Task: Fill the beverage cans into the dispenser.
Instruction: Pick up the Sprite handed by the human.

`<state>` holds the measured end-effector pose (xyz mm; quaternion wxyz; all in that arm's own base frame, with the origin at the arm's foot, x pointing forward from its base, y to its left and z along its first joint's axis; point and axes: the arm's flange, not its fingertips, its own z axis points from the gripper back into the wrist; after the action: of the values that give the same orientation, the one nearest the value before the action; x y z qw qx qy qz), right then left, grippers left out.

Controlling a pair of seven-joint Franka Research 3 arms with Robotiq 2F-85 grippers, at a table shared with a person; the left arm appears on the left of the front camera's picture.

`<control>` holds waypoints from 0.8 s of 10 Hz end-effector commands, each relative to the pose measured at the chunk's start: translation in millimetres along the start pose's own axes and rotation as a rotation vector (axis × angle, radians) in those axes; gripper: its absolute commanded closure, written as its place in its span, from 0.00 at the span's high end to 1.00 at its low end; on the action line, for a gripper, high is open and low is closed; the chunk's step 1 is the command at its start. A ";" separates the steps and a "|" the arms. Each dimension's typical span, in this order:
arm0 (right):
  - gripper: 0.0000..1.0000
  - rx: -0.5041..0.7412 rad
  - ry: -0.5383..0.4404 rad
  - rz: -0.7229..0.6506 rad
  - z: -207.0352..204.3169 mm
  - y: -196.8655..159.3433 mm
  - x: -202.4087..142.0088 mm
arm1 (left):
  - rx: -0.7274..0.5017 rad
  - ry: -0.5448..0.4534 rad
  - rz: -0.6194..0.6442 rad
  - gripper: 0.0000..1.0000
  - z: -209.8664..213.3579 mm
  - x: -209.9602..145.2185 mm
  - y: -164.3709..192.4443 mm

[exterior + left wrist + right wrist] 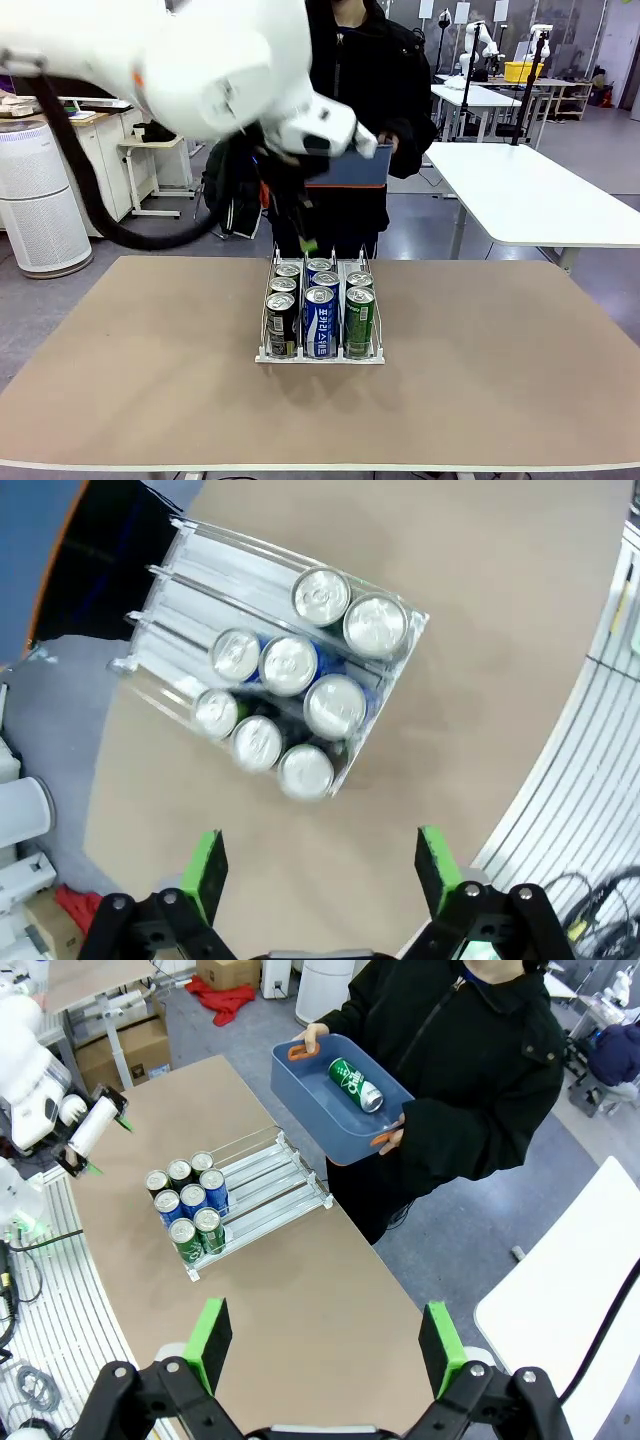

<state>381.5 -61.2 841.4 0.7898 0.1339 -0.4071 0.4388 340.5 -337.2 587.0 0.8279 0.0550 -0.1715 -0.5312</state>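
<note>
The dispenser (320, 358) stands mid-table with several beverage cans (319, 320) packed at its near end: black in the left lane, blue in the middle, green on the right. My left gripper (303, 238) hangs open and empty above the table, left of the dispenser's near end. The left wrist view looks down on the silver can tops (288, 665) and the bare lanes of the dispenser (200, 590), with the left gripper (320, 870) open. High over the table, my right gripper (325, 1345) is open and empty. Across the table, one green can (355, 1085) lies in a blue tub (300, 1085) held by a person.
The person (360, 90) stands at the far edge of the brown table (480, 380), holding the tub in both hands. White tables (530, 190) stand behind on the right. An air purifier (35, 200) and a small cart are at the left.
</note>
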 end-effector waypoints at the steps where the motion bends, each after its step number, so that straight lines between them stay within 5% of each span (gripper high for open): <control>1: 1.00 0.003 -0.001 0.001 -0.6 1.1 -0.3 | -0.023 -0.002 -0.067 1.00 42.2 -24.6 14.5; 5: 1.00 0.003 -0.001 0.001 -0.6 1.1 -0.3 | 0.009 -0.193 -0.195 1.00 130.6 -92.0 41.5; 8: 1.00 0.003 -0.001 0.001 -0.6 1.1 -0.3 | 0.057 -0.284 -0.104 1.00 167.6 -144.2 70.0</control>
<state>381.5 -61.4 841.8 0.7898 0.1336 -0.4073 0.4387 290.9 -172.1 741.5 0.7654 0.0318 -0.2831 -0.5770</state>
